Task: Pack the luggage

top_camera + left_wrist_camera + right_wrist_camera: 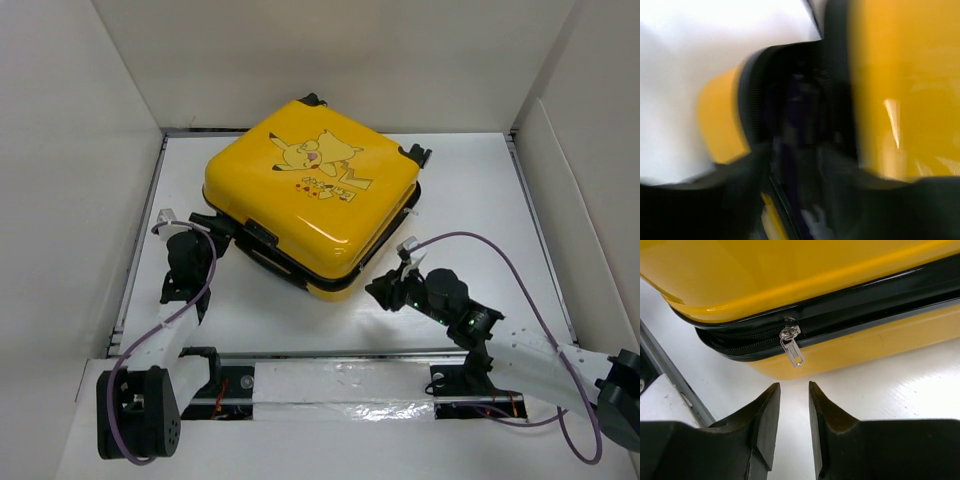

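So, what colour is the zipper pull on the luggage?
The zipper pull is silver metal; right wrist view shows it best.

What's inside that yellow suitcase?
Just some dark, purplish contents show through the open gap: the suitcase lies with its lid down. The yellow shell, black zipper band and silver zipper pull are visible.

Bright, even light from above fills the sharp top view; the luggage (310, 195) lid carries soft glare and drops a faint shadow on the white table (480, 200). The left wrist view is smeared by motion blur, with one glare streak. The right wrist view is crisp at the zipper pull (792, 346); the right gripper (794, 386) is dark.
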You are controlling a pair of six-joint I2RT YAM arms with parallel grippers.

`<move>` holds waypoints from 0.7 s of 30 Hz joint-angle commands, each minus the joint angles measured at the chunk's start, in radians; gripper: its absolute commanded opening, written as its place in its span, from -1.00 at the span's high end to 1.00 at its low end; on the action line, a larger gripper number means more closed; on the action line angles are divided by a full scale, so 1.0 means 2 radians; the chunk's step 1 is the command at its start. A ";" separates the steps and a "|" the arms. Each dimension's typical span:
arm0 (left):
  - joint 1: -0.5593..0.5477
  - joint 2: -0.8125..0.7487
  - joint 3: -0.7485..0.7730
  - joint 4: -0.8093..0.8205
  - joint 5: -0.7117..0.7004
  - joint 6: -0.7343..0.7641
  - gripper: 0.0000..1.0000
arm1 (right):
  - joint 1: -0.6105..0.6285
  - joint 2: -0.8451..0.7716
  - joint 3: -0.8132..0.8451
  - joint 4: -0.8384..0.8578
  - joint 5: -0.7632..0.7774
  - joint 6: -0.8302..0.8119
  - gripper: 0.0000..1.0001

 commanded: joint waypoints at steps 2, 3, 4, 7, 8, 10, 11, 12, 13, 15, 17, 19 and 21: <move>-0.004 -0.026 0.011 -0.033 -0.035 0.036 -0.21 | 0.012 0.017 0.009 0.030 0.035 -0.007 0.11; -0.004 -0.032 0.012 -0.052 -0.040 0.040 -0.31 | 0.018 0.022 0.015 0.026 0.042 -0.007 0.05; -0.004 -0.034 0.013 -0.060 -0.058 0.041 -0.47 | 0.018 0.027 0.021 0.024 0.049 -0.009 0.01; -0.004 -0.044 0.004 -0.087 -0.083 0.042 -0.56 | 0.023 0.041 0.040 0.024 0.068 -0.017 -0.02; -0.004 -0.049 -0.001 -0.090 -0.086 0.041 -0.57 | 0.023 0.048 0.044 0.022 0.076 -0.016 -0.02; -0.004 -0.071 -0.017 -0.096 -0.101 0.040 -0.47 | 0.023 0.052 0.057 0.019 0.086 -0.023 -0.02; -0.004 -0.078 -0.020 -0.102 -0.108 0.039 -0.38 | 0.023 0.055 0.060 0.023 0.086 -0.026 -0.02; -0.004 -0.088 -0.024 -0.107 -0.112 0.040 -0.27 | 0.023 0.065 0.063 0.033 0.086 -0.026 -0.02; -0.004 -0.091 -0.025 -0.112 -0.118 0.042 0.07 | 0.023 0.071 0.067 0.036 0.081 -0.029 -0.02; -0.004 -0.091 -0.022 -0.127 -0.121 0.047 0.38 | 0.029 0.089 0.077 0.031 0.068 -0.035 -0.02; -0.004 -0.089 -0.023 -0.131 -0.118 0.050 0.82 | 0.035 0.098 0.083 0.031 0.069 -0.037 -0.02; -0.004 -0.093 -0.025 -0.139 -0.118 0.050 1.00 | 0.041 0.104 0.085 0.030 0.073 -0.037 -0.02; -0.004 -0.112 -0.030 -0.138 -0.111 0.063 1.00 | 0.041 0.102 0.082 0.029 0.077 -0.037 -0.04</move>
